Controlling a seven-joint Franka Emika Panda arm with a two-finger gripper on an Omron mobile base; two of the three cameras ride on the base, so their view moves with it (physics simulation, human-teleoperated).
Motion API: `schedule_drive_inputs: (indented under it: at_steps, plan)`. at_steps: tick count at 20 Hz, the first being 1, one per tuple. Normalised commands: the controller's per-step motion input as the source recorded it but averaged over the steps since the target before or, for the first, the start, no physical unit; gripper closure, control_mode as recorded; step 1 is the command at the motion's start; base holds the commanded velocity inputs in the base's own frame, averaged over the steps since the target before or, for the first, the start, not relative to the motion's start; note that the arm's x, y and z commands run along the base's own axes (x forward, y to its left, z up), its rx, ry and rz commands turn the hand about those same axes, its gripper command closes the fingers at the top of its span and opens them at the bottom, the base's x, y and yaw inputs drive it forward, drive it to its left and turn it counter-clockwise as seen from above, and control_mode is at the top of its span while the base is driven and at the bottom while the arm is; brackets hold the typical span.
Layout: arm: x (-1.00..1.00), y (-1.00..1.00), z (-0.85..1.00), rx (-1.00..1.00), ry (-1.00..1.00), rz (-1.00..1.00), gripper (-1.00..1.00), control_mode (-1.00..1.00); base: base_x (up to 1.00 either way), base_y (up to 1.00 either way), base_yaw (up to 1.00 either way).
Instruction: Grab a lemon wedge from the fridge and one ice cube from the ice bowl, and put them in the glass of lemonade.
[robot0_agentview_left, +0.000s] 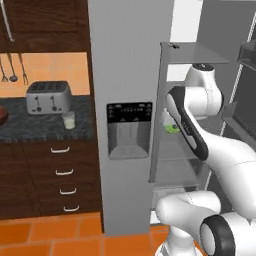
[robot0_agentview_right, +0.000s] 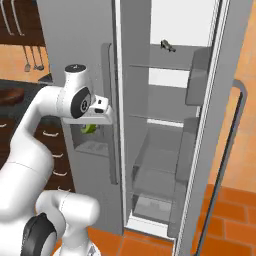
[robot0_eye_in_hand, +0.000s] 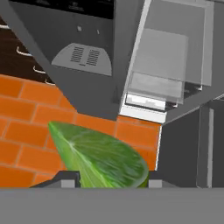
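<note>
The lemon wedge (robot0_eye_in_hand: 100, 157), bright yellow-green, sits between my two finger tips and looms large in the hand view. My gripper (robot0_eye_in_hand: 109, 181) is shut on it. From the base it is a small green spot (robot0_agentview_left: 172, 128) behind my forearm, and it hangs under my hand (robot0_agentview_right: 89, 128) in front of the fridge (robot0_agentview_left: 125, 75), whose right door stands open. The glass of lemonade (robot0_agentview_left: 68, 120) stands on the dark counter beside the toaster. The ice bowl (robot0_agentview_left: 2, 116) peeks in at the far left edge. The ice cube is out of view.
A steel toaster (robot0_agentview_left: 48, 96) stands on the counter above dark drawers (robot0_agentview_left: 65, 172). The black dispenser panel (robot0_agentview_left: 129, 130) is in the shut left door. Inside the fridge are glass shelves (robot0_agentview_right: 160, 120); the open door (robot0_agentview_right: 227, 150) stands at the right. The floor is orange tile (robot0_eye_in_hand: 26, 113).
</note>
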Motion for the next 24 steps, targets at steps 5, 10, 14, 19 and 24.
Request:
schedule_drive_inputs:
  at_steps: [5,10,14,19,24]
  plan:
    - [0.0,0.0,0.0,0.0,0.0,0.0,1.0,1.0,0.33,1.0,0.08]
    - [0.0,0.0,0.0,0.0,0.0,0.0,1.0,1.0,0.75,1.0,0.0]
    - [0.0,0.0,0.0,0.0,0.0,0.0,1.0,1.0,1.0,1.0,0.0]
    - [0.0,0.0,0.0,0.0,0.0,0.0,1.0,1.0,1.0,1.0,0.0]
    - [0.0,0.0,0.0,0.0,0.0,0.0,1.0,1.0,0.62,0.57,-0.13]
